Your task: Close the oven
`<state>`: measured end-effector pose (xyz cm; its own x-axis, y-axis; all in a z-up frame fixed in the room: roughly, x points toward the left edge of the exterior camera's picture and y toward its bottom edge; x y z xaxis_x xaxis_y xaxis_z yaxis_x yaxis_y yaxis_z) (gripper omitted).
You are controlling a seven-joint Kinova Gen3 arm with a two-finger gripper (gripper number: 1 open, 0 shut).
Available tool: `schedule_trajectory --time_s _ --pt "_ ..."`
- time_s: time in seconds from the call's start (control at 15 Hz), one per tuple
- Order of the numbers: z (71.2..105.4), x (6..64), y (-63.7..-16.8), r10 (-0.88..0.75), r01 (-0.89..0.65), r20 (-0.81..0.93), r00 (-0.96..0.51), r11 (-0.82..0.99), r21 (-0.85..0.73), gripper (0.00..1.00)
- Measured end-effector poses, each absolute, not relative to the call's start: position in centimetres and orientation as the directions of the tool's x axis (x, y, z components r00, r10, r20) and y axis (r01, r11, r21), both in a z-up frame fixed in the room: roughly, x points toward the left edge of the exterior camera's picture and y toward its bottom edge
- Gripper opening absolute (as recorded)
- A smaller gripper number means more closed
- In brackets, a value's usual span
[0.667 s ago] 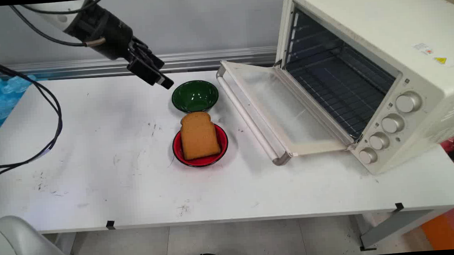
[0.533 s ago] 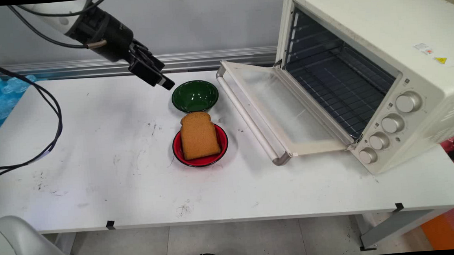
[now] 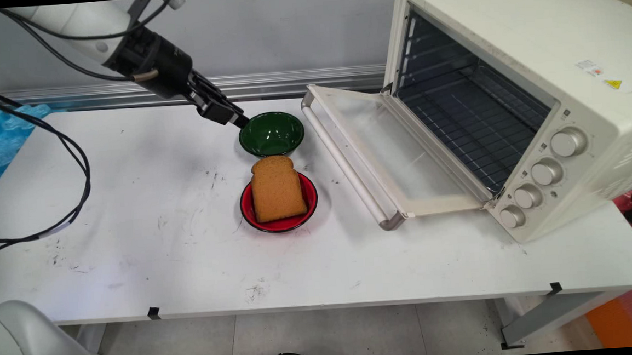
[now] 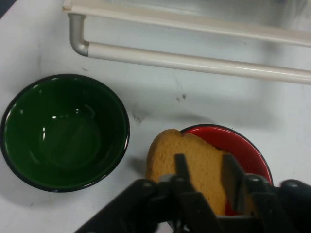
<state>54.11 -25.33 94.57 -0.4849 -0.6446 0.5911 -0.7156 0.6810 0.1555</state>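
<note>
A: where's the gripper (image 3: 234, 118) at?

B: hanging over the green bowl's (image 3: 271, 133) rim, fingers (image 4: 181, 167) slightly apart, holding nothing. Toast (image 3: 277, 188) lies flat on the red bowl (image 3: 310, 195) just beyond; open oven (image 3: 508, 94) further off on the counter (image 3: 161, 253).

Arm, two bowls and open oven on the white table (image 3: 132, 221).

We see the black gripper (image 3: 238, 121) in the upper left of the frame, its tip at the left rim of the green bowl (image 3: 271, 133) at upper centre. Just below that bowl, a slice of toast (image 3: 276, 188) lies across a red bowl (image 3: 308, 191). At right stands a cream toaster oven (image 3: 535, 76), its door (image 3: 386, 151) folded down towards the bowls. Black cables (image 3: 68, 159) hang at left.
</note>
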Motion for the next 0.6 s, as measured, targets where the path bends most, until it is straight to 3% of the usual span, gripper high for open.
schedule_trajectory --time_s 0.6 --pt "91.0 53.1 -26.2 -0.635 -0.707 0.612 -0.472 0.687 0.168 0.00"
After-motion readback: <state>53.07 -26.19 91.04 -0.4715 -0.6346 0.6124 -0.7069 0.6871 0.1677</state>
